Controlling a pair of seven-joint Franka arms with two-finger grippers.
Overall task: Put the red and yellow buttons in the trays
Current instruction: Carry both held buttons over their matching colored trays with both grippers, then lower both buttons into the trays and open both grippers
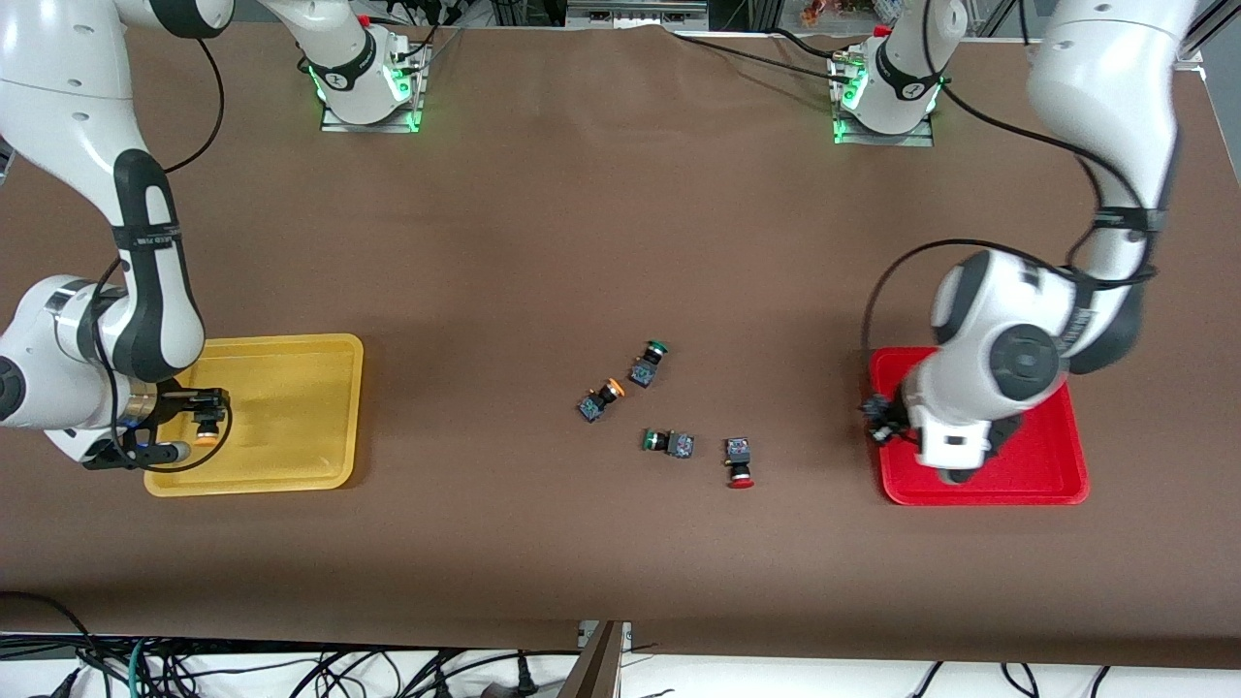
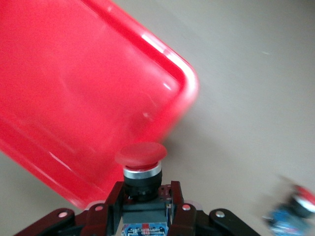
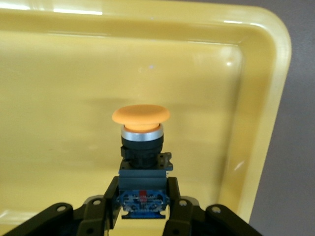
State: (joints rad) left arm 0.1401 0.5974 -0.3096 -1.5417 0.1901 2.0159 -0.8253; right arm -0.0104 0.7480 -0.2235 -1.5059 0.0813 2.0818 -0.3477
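Observation:
My right gripper (image 1: pixel 206 422) is shut on a yellow-capped button (image 3: pixel 141 142), held over the yellow tray (image 1: pixel 291 407) at the right arm's end. My left gripper (image 1: pixel 880 419) is shut on a red-capped button (image 2: pixel 141 169), held over the rim of the red tray (image 1: pixel 1037 465) that faces the table's middle. That tray also fills the upper left of the left wrist view (image 2: pixel 74 98). A second yellow-capped button (image 1: pixel 601 397) and a second red-capped button (image 1: pixel 740 462) lie loose on the cloth at mid-table.
Two green-capped switches lie among the loose buttons, one (image 1: pixel 648 364) farther from the front camera and one (image 1: pixel 667 443) beside the loose red button. The brown cloth covers the table. The arm bases stand along the table edge farthest from the camera.

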